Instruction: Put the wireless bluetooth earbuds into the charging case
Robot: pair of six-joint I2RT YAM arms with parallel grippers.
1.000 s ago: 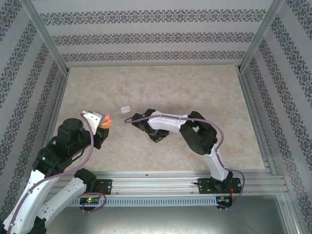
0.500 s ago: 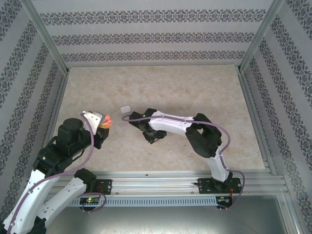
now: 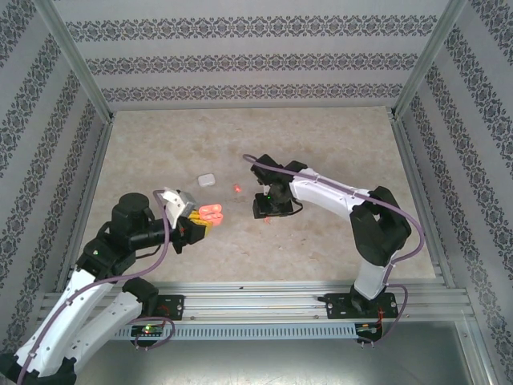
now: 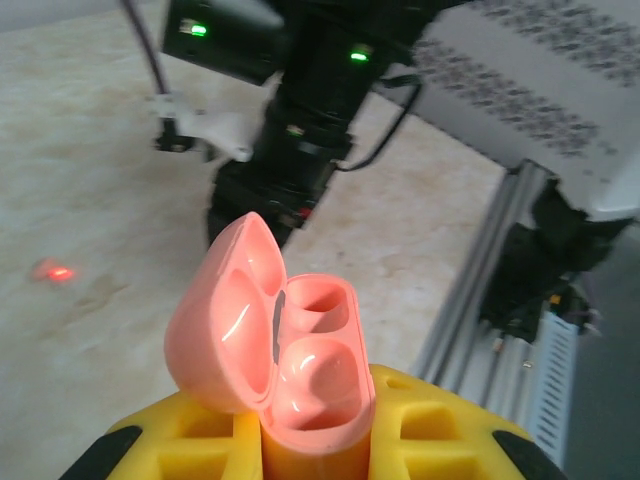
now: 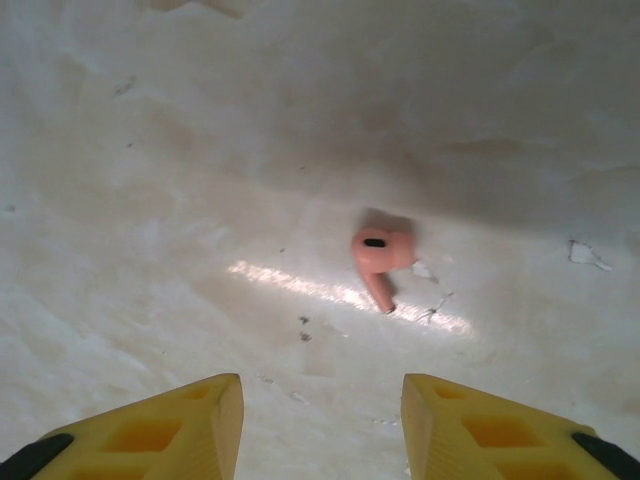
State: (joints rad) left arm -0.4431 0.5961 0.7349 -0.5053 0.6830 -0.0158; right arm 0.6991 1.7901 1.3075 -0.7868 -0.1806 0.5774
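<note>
The right claw (image 5: 320, 405) hangs spread over a salmon earbud (image 5: 380, 262) lying on the worktop (image 5: 140, 160) — off-centre, so closing may flick it away; the left claw (image 4: 312, 440) pinches the open case (image 4: 285, 350)

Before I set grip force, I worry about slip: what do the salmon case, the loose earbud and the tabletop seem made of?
Salmon case: likely moulded plastic, glossy; bright highlights inside the open lid.
Earbud: same-coloured plastic, duller sheen.
Tabletop: marble-patterned, perhaps laminate; smooth, lightly scuffed, with a glare streak.
</note>
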